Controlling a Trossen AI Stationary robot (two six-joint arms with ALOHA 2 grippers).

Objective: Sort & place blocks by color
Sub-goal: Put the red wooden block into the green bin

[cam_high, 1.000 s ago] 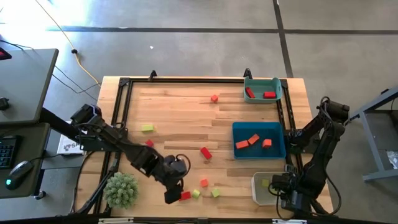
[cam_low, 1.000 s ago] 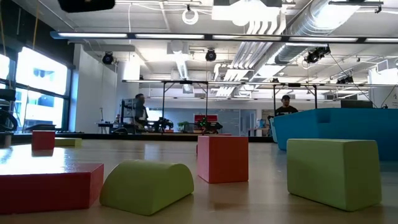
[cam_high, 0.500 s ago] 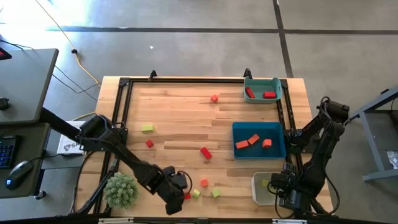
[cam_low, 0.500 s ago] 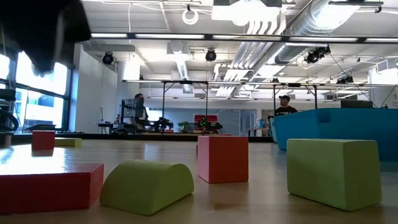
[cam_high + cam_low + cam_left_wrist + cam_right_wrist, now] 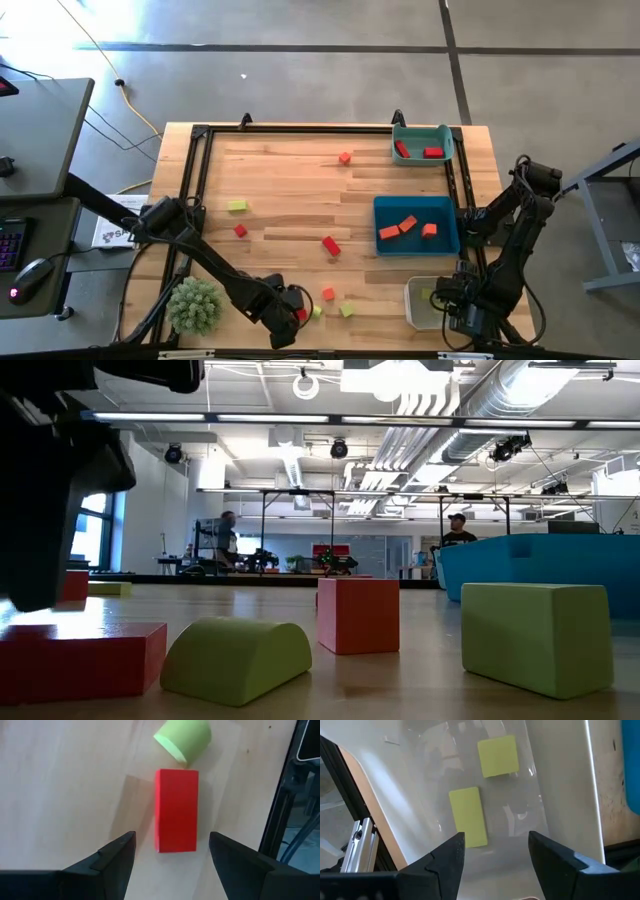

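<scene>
A red bar block (image 5: 176, 810) lies flat on the wooden table near its front edge, and a yellow-green rounded block (image 5: 183, 737) touches its far end. My left gripper (image 5: 172, 862) hangs open just above the bar, one finger to each side, touching nothing; the low view shows it as a dark mass (image 5: 50, 490) over the bar (image 5: 80, 655). More red, orange and yellow-green blocks (image 5: 330, 245) lie scattered. My right gripper (image 5: 495, 855) stands open over the white bin (image 5: 560, 795), which holds two yellow-green blocks (image 5: 468, 817).
A teal bin (image 5: 420, 130) with red blocks stands at the far right, and a blue bin (image 5: 440, 210) with orange blocks sits below it. A spiky green plant ball (image 5: 194, 305) is at the near left. A black frame (image 5: 190, 180) edges the table.
My left gripper has come down and moved toward the table's near edge, ending low over the red bar; its fingers have stayed open. No block has moved.
</scene>
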